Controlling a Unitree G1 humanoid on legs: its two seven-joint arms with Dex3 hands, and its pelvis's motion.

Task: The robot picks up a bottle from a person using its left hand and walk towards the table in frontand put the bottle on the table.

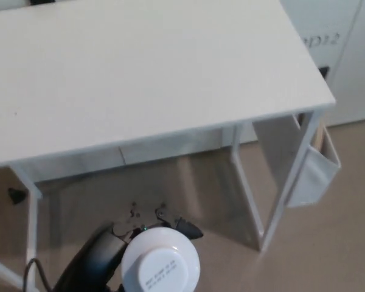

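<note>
I look down on the white cap of a bottle (160,260) at the bottom of the head view. My left hand (118,243) is shut on the bottle, black fingers showing around the cap's upper edge. The hand and bottle hang over the tan floor, in front of the near edge of the white table (146,73), which fills the upper half of the picture. My right hand does not show.
The table's white legs (286,194) stand at right and lower left. A white cloth pocket (319,170) hangs from the table's right end. White cabinet doors (328,36) stand behind at the upper right. A black cable (33,271) trails by my left arm.
</note>
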